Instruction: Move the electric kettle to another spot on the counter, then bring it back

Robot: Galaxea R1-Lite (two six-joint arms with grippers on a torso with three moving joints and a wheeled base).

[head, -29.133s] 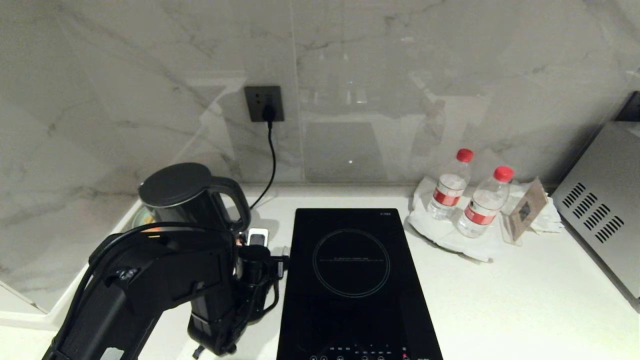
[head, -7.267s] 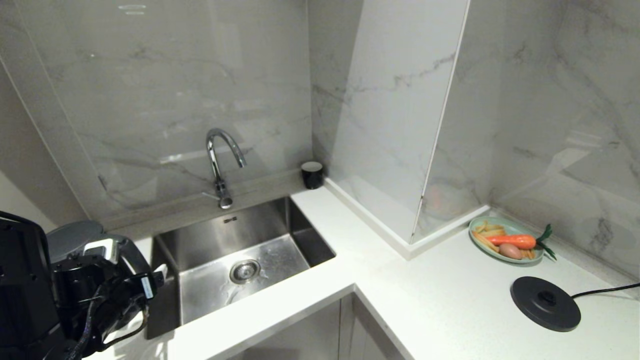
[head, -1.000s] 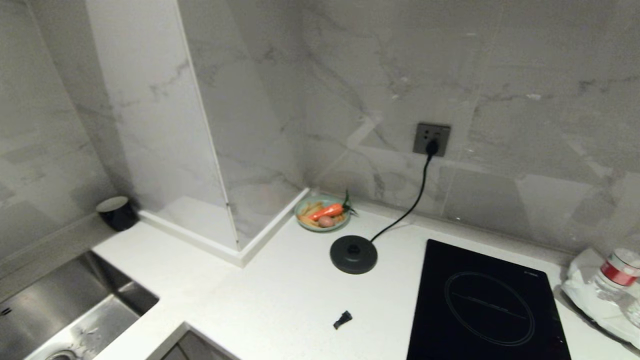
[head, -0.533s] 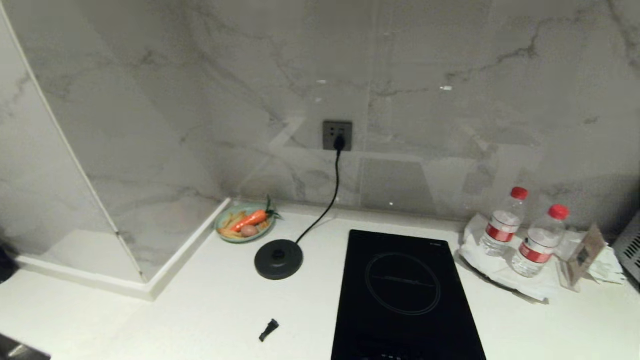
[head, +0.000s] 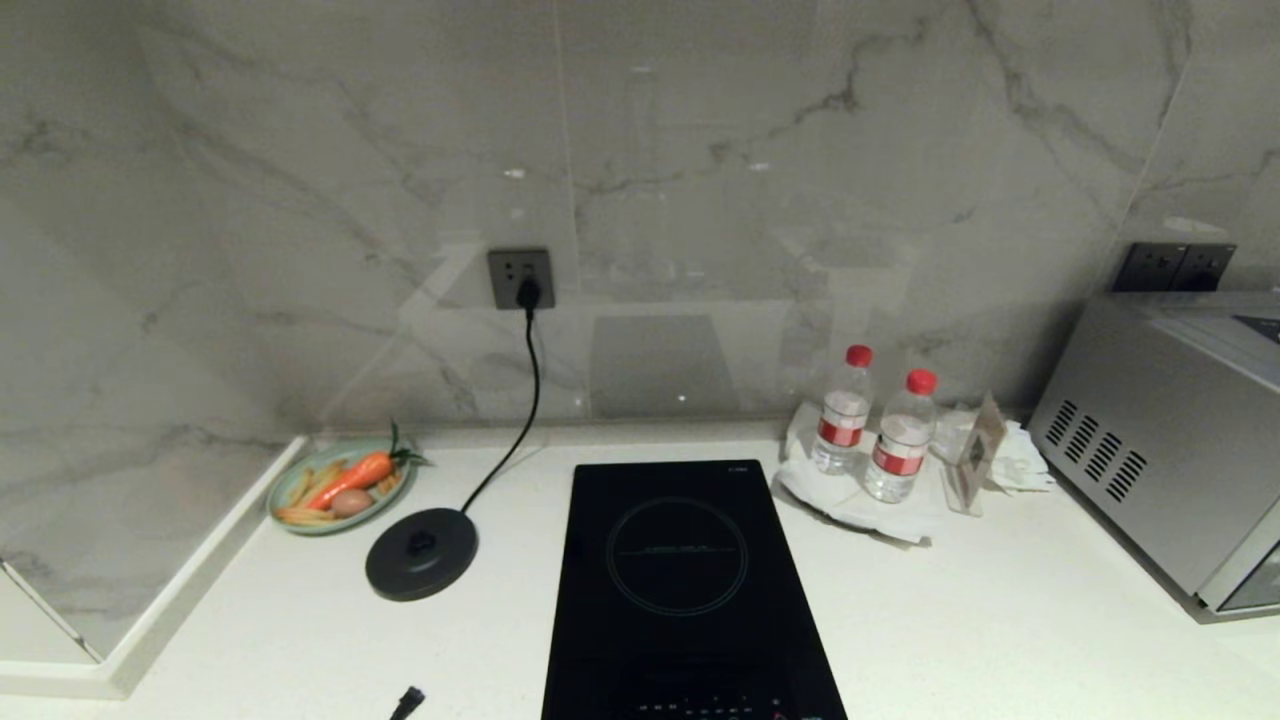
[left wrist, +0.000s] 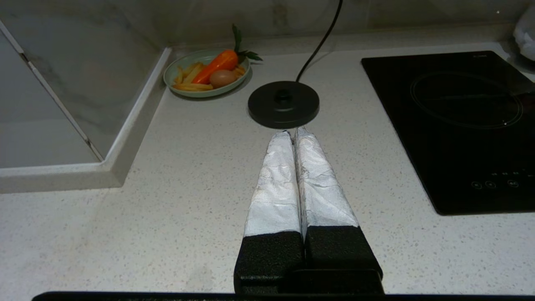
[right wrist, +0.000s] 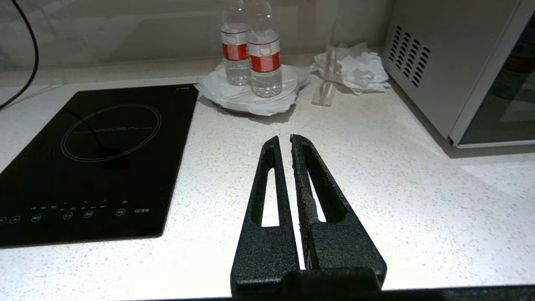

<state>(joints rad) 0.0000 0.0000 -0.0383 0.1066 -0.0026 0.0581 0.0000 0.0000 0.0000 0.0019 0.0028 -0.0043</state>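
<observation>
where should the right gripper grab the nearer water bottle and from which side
Probably around its red-labelled middle, level from the front: the nearer water bottle stands upright, with the second bottle close behind it on one side. The right gripper, now shut, would need to open first.

Looking at white speckled desk [head: 1000, 620] from my feed. Black hob [head: 680, 590] set into middle. Left of it: round black kettle base [head: 421, 553], corded to wall; green plate of veg [head: 340, 485] near corner. Right: two bottles [head: 875, 430] on white wrap, microwave [head: 1170, 440] at far side.
</observation>
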